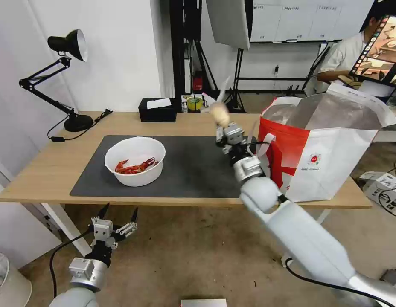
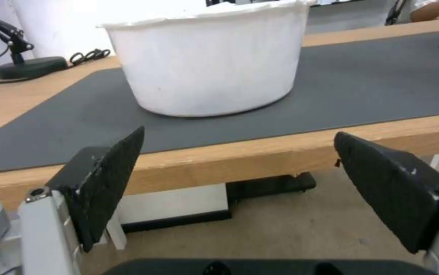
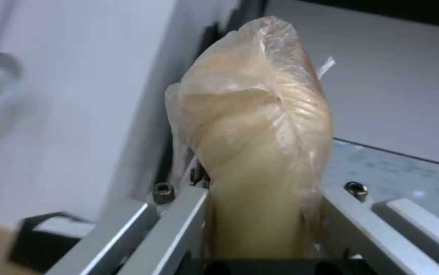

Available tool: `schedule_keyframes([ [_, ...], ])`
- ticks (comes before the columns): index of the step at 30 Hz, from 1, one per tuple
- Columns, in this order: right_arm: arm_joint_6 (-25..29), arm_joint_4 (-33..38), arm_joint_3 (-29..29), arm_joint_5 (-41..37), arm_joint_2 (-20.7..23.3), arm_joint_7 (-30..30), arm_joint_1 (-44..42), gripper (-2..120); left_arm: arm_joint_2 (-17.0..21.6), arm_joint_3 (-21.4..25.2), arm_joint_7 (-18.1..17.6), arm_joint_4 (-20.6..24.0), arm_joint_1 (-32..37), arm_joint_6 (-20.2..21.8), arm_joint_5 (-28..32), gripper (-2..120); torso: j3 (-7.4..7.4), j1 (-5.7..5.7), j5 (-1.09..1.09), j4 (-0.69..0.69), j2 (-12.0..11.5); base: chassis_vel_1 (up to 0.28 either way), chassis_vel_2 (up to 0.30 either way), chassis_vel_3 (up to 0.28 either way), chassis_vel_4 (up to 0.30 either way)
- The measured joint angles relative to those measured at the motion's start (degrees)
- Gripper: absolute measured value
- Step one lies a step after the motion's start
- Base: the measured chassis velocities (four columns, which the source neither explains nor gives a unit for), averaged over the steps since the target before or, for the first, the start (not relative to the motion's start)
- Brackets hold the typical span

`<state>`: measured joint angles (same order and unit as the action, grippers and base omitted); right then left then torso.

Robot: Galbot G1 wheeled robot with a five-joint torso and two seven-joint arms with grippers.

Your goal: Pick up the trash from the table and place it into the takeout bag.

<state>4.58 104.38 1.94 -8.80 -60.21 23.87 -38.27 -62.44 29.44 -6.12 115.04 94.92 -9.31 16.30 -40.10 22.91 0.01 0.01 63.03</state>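
Note:
My right gripper is raised above the table, just left of the takeout bag, and is shut on a small beige knotted bundle. Close up, the bundle fills the space between the metal fingers. A white round bowl holding red crayfish shells sits on the dark grey mat. My left gripper hangs open below the table's front edge, in front of the bowl; its black pads hold nothing.
A black desk lamp stands at the table's far left corner, with its cord trailing. A black tissue box sits at the back edge. The bag stands open at the right end, showing its silver lining. A person sits behind it.

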Motion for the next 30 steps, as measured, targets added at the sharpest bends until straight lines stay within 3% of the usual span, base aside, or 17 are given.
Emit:
schedule_keyframes([
  [1,0.00,0.00,0.00,0.00,0.00,0.00,0.00,7,0.00,0.00,0.00,0.00,0.00,0.00,0.00,100,0.00,0.00,0.00,0.00,0.00,0.000,0.000,0.000,0.000],
  [3,-6.49,6.11,-5.20,-1.70,3.23,6.65,-2.83,7,-0.16,-0.65,-0.05,0.05,0.00,0.20,-0.46,100,0.00,0.00,0.01,-0.01,0.00,0.000,0.000,0.000,0.000],
  [11,-15.90,12.36,-15.95,-10.04,11.97,13.83,-9.26,7,-0.85,-2.57,-0.24,0.30,0.00,0.91,-2.10,100,0.00,0.00,0.00,-0.02,0.00,0.000,0.000,0.000,0.000],
  [27,-18.07,10.73,-16.77,-21.47,14.08,11.73,-10.26,7,-2.14,-2.34,-0.29,2.37,1.98,1.51,-2.68,100,0.00,0.00,0.00,-0.01,0.00,0.000,0.000,0.000,0.000],
  [30,-18.07,11.17,-16.56,-24.29,14.08,10.28,-9.94,14,-2.16,-1.96,-0.29,2.69,2.49,1.53,-2.71,100,-0.01,0.00,-0.01,0.00,0.00,0.000,0.000,0.000,0.000],
])
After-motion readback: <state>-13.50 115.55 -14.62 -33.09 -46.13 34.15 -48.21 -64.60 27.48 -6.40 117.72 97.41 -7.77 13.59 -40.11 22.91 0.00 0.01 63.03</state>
